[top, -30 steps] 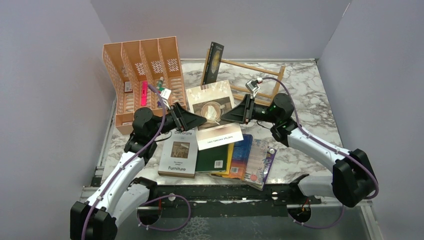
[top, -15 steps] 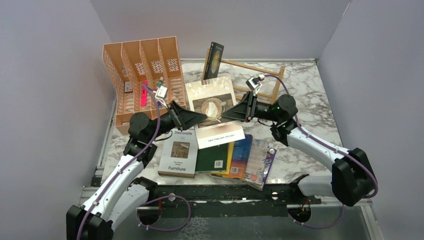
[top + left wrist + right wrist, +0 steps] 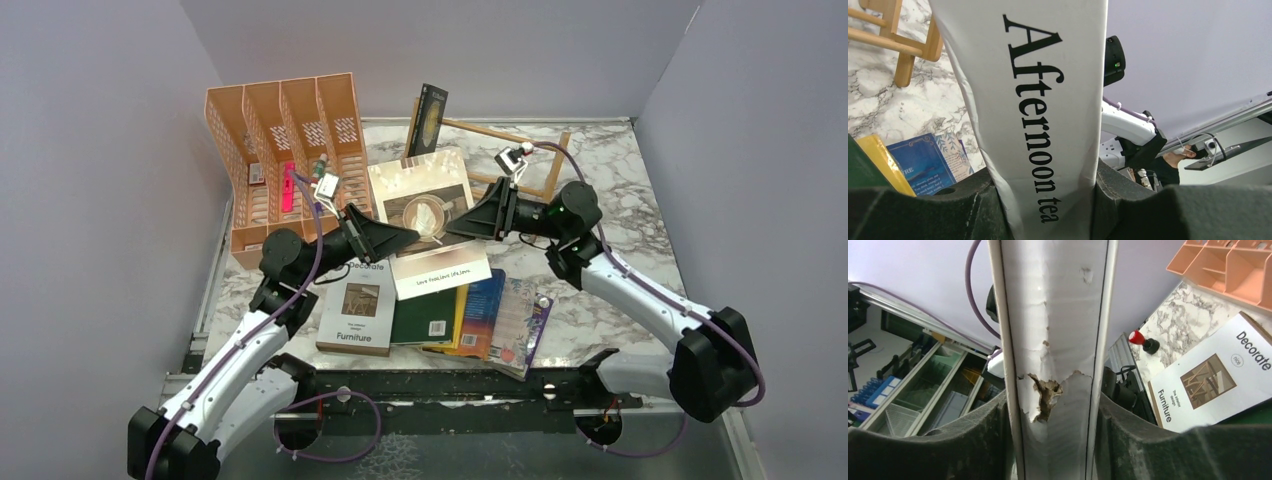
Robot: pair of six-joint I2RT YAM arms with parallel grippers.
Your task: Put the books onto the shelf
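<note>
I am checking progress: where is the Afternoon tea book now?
In the top view the Afternoon tea book is at centre, between the left hand and right hand, above the flat books, near the wooden shelf.

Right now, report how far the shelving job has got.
Done: one black book stands at the shelf's left end. In hand: the tea book, held above the others, left gripper on one edge, right gripper on the other. Left: five lie flat nearer the front: Decorate, green, yellow, blue, floral.
</note>
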